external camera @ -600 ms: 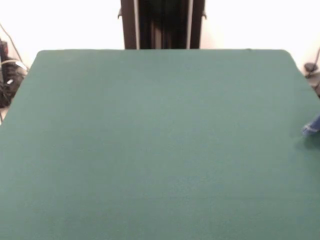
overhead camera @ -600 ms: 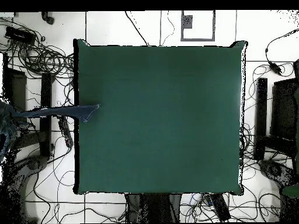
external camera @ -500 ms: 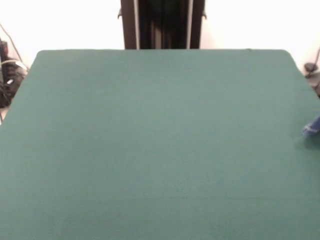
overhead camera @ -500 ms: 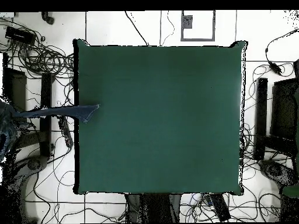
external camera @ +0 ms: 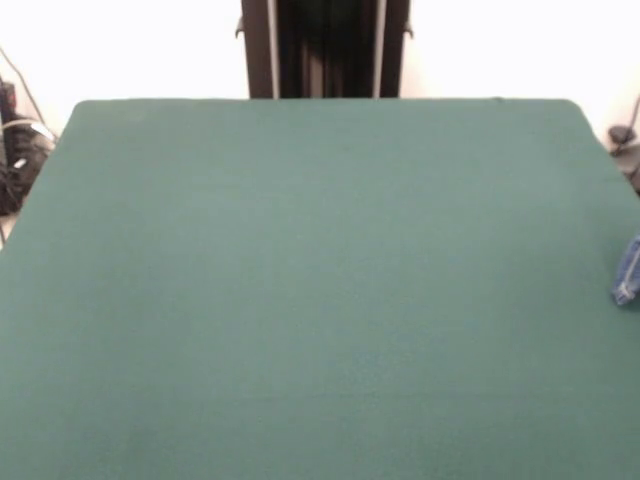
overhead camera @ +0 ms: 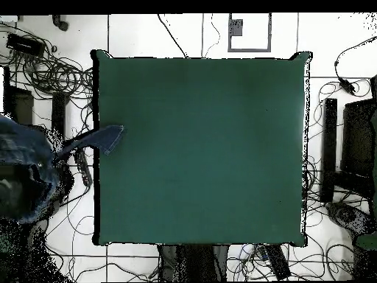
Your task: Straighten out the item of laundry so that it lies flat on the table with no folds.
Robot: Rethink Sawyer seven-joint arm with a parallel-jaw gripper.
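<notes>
The table point(external camera: 320, 300) is covered in dark green cloth. Only a small blue corner of the item of laundry point(external camera: 628, 272) shows at the right edge of the front view. From overhead, that denim strip point(overhead camera: 101, 140) reaches just over the table's point(overhead camera: 199, 147) left edge, and the rest is held up in a bunch beside the table. Neither view shows the gripper or the arm.
The bulk of the denim item is held up at the left edge of the overhead view, beside the table. Cables point(overhead camera: 51, 70) and dark boxes point(overhead camera: 329, 147) lie on the floor around the table.
The bulk of the denim item has come further into the overhead view. The denim strip now slants down toward it. In the front view the blue tip sits lower and closer to the right edge.
</notes>
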